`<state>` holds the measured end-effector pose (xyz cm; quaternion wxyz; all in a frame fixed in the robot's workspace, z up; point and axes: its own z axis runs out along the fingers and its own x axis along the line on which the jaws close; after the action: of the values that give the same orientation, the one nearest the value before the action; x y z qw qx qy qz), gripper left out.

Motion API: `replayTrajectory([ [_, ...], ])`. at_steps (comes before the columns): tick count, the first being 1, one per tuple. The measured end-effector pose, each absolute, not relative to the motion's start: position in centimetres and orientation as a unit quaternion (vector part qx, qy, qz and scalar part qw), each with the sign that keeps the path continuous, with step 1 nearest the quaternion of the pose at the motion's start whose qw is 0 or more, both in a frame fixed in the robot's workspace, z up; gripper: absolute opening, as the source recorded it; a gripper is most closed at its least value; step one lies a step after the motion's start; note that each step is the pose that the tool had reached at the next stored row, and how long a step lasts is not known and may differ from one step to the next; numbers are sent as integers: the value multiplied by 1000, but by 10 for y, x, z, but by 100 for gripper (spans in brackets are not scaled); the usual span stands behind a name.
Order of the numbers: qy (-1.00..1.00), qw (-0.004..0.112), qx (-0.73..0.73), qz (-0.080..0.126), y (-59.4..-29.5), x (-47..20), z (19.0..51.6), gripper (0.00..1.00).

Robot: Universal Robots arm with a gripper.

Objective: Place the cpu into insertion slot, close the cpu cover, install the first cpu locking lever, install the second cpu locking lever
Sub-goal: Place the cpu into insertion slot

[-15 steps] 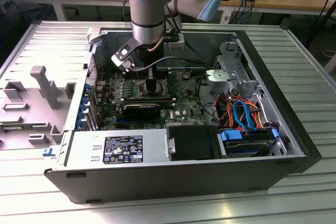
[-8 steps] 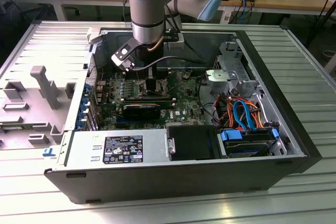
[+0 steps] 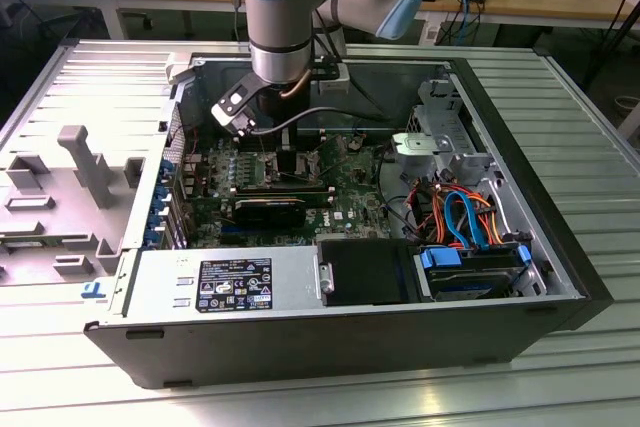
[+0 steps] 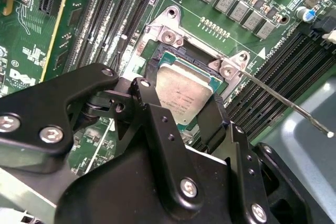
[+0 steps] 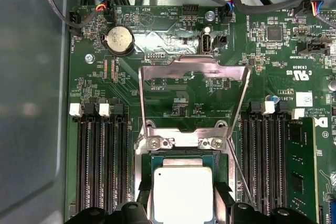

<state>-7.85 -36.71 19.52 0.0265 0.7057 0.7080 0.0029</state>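
In the exterior view my gripper [image 3: 287, 160] reaches down into the open computer case over the green motherboard [image 3: 345, 197]. Both wrist views show its black fingers [image 4: 149, 103] on two opposite edges of the cpu [image 4: 184, 93], a silvery square chip. The gripper [image 5: 182, 196] holds the cpu [image 5: 182, 190] in or just above the insertion slot [image 5: 181, 141], whose silver rim [image 4: 168, 29] shows beyond the chip. The cpu cover [image 5: 194, 67], a silver frame, stands swung up and open behind the slot. A thin locking lever [image 4: 286, 104] sticks out unlatched beside the slot.
Black memory slots [image 5: 100, 161] run along both sides of the socket, and a coin battery [image 5: 118, 39] sits beyond the cover. A black heatsink block [image 3: 270, 212], the power supply [image 3: 230, 282] and a drive bay with orange and blue cables [image 3: 460, 217] crowd the case.
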Motion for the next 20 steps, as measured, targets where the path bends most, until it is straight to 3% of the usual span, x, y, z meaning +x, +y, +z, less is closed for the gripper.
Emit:
replayTrajectory([
  [7,708,26,706,3,-367,-79,195,55],
  [8,708,26,706,3,-367,-79,195,62],
  [20,708,27,706,3,-367,-79,201,62],
])
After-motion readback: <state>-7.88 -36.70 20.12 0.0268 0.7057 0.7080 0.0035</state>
